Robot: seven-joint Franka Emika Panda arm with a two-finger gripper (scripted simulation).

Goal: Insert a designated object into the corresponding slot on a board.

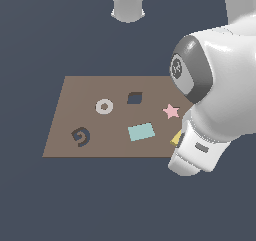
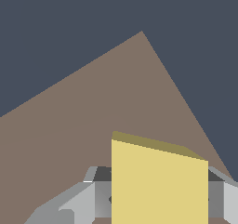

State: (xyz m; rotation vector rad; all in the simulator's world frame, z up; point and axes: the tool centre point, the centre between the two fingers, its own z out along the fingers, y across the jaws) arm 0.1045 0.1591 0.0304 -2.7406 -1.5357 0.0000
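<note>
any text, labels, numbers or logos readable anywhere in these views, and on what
None: no readable word, number or brand in either view.
The round emblem on the arm's grey joint cap is too small and blurred to read.
The board, yellow block, pink star, teal rectangle and white ring are plain, unmarked.

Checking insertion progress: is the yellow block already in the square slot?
No. In the exterior view the navy diamond slot is open and empty, while the yellow block sits under the arm at the board's right edge.
</note>
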